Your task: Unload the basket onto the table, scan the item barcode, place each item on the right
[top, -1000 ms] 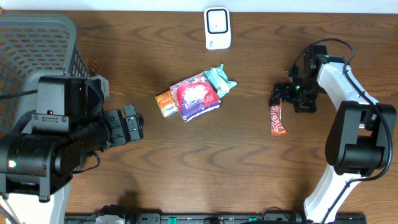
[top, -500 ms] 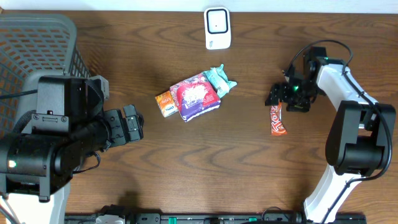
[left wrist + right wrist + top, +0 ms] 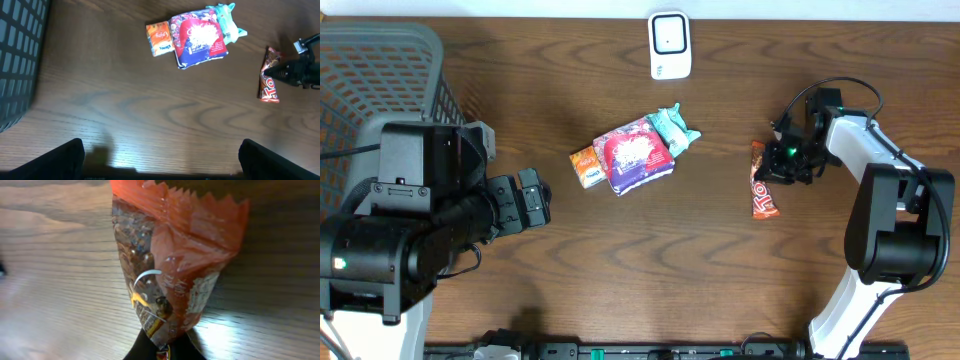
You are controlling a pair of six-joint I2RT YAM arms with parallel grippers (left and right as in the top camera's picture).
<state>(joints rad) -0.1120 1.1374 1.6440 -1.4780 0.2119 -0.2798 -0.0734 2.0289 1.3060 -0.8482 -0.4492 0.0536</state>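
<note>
An orange-brown candy bar (image 3: pixel 761 188) lies on the wooden table at the right. My right gripper (image 3: pixel 772 166) is shut on the bar's upper part, and in the right wrist view the crinkled wrapper (image 3: pixel 170 265) is pinched between the dark fingertips (image 3: pixel 162 349). No barcode shows on the visible side. The white scanner (image 3: pixel 670 45) stands at the table's back edge. My left gripper (image 3: pixel 535 198) hangs open over bare wood at the left, with its two fingers (image 3: pixel 65 155) wide apart and nothing between them. The left wrist view also shows the candy bar (image 3: pixel 269 85) far off.
A pile of packets sits mid-table: a red and purple pouch (image 3: pixel 635 155), a small orange packet (image 3: pixel 586 167) and a teal packet (image 3: pixel 673 128). A grey mesh basket (image 3: pixel 380 70) fills the back left corner.
My right gripper has gone from open to shut on the candy bar. The bar's top end has shifted up and to the left. The left arm has not moved.
</note>
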